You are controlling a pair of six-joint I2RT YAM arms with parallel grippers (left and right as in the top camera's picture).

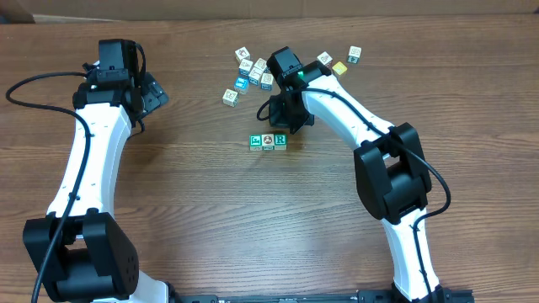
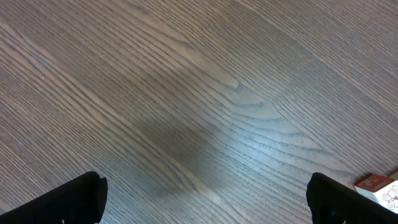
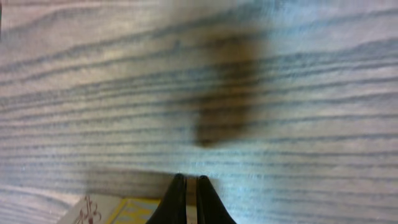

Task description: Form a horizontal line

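Three green-edged letter blocks (image 1: pixel 268 141) stand side by side in a short left-to-right row at mid-table. My right gripper (image 1: pixel 289 120) hovers just behind the row's right end, fingers shut with nothing between them (image 3: pixel 188 178). A yellow-faced block (image 3: pixel 115 211) lies beside its fingers at the lower left of the right wrist view. My left gripper (image 1: pixel 156 94) is far to the left, open and empty (image 2: pixel 205 196). A red-and-white block (image 2: pixel 378 186) shows at its view's right edge.
Several loose letter blocks (image 1: pixel 251 71) cluster behind the row, with one apart (image 1: pixel 230 97) to the left. Three more blocks (image 1: pixel 339 61) lie at the back right beside my right arm. The table is bare wood (image 1: pixel 210 210).
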